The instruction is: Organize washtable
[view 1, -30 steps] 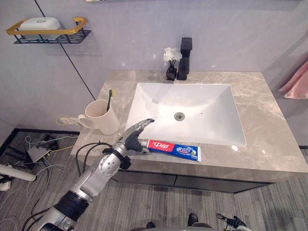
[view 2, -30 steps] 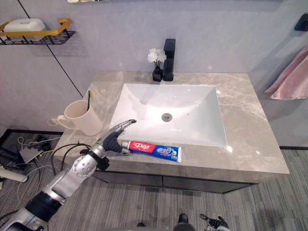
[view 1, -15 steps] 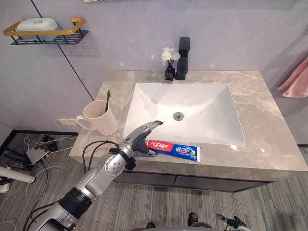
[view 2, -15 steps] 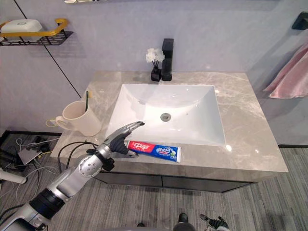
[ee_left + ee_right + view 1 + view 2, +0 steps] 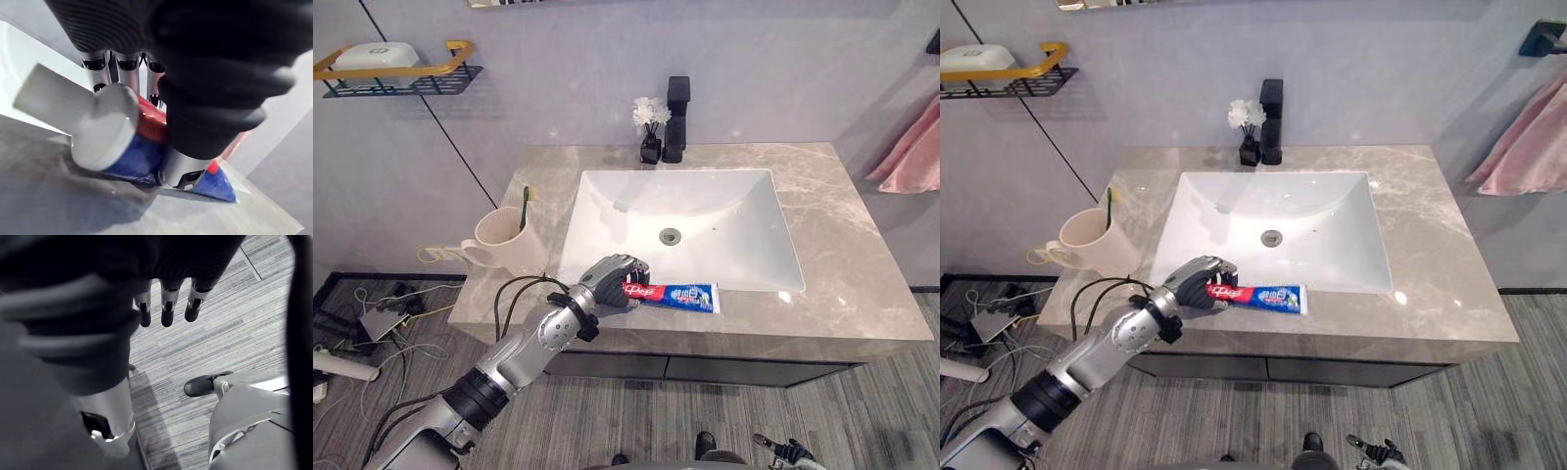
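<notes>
From the left eye view, I see my left hand (image 5: 612, 277) on the front strip of the marble tabletop (image 5: 842, 255), its fingers curled round the red end of a toothpaste tube (image 5: 680, 295). The tube lies flat just in front of the white sink (image 5: 597, 211), its blue end pointing to my right. To the left of the sink stands a cream cup (image 5: 504, 240) with a green toothbrush (image 5: 525, 206) upright in it. A black tap (image 5: 676, 117) stands behind the sink with a small vase of white flowers (image 5: 649, 116) just beside it. A wall shelf (image 5: 391, 73) is at upper left and a pink towel (image 5: 911, 157) hangs at right. The right eye view shows the same hold on the tube (image 5: 1268, 295). In the left wrist view, the thumb (image 5: 98, 127) and fingers (image 5: 128, 73) clamp the red and blue tube between them, with the tube touching the tabletop. In the right wrist view, my right hand (image 5: 167, 303) hangs over the striped floor (image 5: 220, 333), fingers straight and holding nothing.
</notes>
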Controlling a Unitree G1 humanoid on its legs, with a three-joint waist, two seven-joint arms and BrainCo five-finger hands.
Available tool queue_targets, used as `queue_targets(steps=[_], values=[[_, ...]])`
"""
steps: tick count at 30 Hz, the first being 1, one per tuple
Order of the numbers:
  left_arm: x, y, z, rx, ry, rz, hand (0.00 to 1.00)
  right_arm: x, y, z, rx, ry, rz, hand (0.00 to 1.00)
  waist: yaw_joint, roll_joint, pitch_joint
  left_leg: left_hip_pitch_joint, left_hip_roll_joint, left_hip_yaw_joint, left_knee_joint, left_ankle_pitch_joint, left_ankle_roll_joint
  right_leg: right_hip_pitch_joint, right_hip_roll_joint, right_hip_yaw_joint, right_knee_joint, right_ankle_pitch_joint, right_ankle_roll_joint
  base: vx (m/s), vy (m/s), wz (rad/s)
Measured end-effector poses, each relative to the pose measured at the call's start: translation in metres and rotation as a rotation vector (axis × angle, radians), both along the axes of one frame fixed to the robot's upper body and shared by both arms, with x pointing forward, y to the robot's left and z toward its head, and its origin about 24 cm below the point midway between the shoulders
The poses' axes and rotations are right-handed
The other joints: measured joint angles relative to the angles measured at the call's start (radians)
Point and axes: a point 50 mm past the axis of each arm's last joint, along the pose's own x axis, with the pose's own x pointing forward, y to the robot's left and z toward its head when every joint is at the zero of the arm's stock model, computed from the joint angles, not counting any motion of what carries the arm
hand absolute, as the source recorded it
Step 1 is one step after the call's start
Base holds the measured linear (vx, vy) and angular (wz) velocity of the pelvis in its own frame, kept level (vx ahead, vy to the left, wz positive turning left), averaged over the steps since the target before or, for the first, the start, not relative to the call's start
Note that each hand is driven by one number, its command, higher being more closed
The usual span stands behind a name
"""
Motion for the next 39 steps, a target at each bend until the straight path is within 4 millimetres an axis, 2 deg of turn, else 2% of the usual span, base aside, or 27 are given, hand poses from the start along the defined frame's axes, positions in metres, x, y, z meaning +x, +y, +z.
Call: queue_targets(steps=[8,13,16,21,23,26,28,31,34,37,39], values=[[0.0,0.0,0.001,-0.003,0.0,-0.001,1.0,0.0,0.0,0.0,0.0,-0.001,-0.007,0.0,0.0,0.005,0.003,0.0,0.0,0.001,0.0,0.0,0.0,0.0,0.0,0.001,0.0,0.001,0.0,0.0,0.0,0.0],[0.0,0.0,0.006,-0.02,-0.014,0.007,1.0,-0.003,-0.002,0.0,0.013,-0.014,-0.068,0.0,0.002,0.006,0.003,-0.008,0.0,0.002,0.004,0.0,0.0,-0.007,-0.001,0.012,0.004,0.002,0.001,0.0,-0.001,-0.01],[0.0,0.0,0.023,-0.091,-0.069,0.02,1.0,-0.007,-0.005,0.0,0.024,-0.032,-0.176,0.0,0.01,0.006,0.003,-0.023,0.0,0.01,0.01,0.0,0.0,-0.022,0.0,0.023,0.004,0.006,0.001,-0.03,-0.02,-0.08],[-0.004,0.004,0.07,-0.322,-0.241,0.075,1.0,-0.011,-0.015,0.004,0.006,-0.091,-0.308,0.0,0.02,0.006,0.003,-0.023,-0.001,0.023,0.019,0.0,0.0,-0.024,0.0,0.038,0.005,0.007,0.0,-0.03,-0.027,-0.09],[-0.021,0.01,0.09,-0.465,-0.331,0.101,1.0,-0.011,-0.026,0.011,-0.04,-0.145,-0.38,0.0,0.034,0.006,0.003,-0.024,0.002,0.031,0.022,-0.003,-0.005,-0.036,0.004,0.055,0.015,0.007,0.0,-0.04,-0.035,-0.18],[-0.038,0.019,0.099,-0.575,-0.379,0.138,1.0,-0.008,-0.044,0.024,-0.106,-0.223,-0.47,0.0,0.036,0.004,0.003,-0.023,0.003,0.031,0.022,-0.007,-0.005,-0.037,0.005,0.058,0.017,0.007,0.0,-0.04,-0.027,-0.04],[-0.049,0.032,0.103,-0.639,-0.423,0.21,1.0,0.0,-0.057,0.038,-0.172,-0.306,-0.524,0.0,0.037,0.001,0.004,-0.019,0.004,0.031,0.022,-0.007,-0.005,-0.037,0.005,0.059,0.023,0.007,0.0,-0.05,-0.02,-0.01],[-0.059,0.043,0.109,-0.713,-0.475,0.28,1.0,0.011,-0.066,0.056,-0.228,-0.419,-0.546,0.0,0.042,-0.001,0.004,-0.013,0.004,0.039,0.022,-0.008,-0.003,-0.038,0.005,0.066,0.03,0.007,0.0,-0.07,-0.019,-0.07],[-0.07,0.049,0.118,-0.781,-0.534,0.313,1.0,0.029,-0.076,0.087,-0.311,-0.57,-0.526,0.0,0.061,-0.004,0.001,-0.011,0.005,0.055,0.022,-0.012,0.003,-0.039,0.007,0.084,0.033,0.007,0.0,-0.07,-0.016,-0.15],[-0.077,0.051,0.126,-0.797,-0.576,0.309,1.0,0.048,-0.085,0.127,-0.407,-0.735,-0.465,0.0,0.062,-0.014,-0.005,-0.011,0.004,0.059,0.022,-0.012,0.003,-0.041,0.007,0.087,0.033,0.007,0.0,-0.02,-0.01,-0.04],[-0.08,0.055,0.13,-0.82,-0.607,0.326,1.0,0.061,-0.09,0.171,-0.518,-0.898,-0.395,0.0,0.061,-0.022,-0.013,-0.011,0.005,0.068,0.023,-0.012,0.003,-0.053,0.008,0.095,0.034,0.01,-0.001,0.02,-0.012,-0.1]])
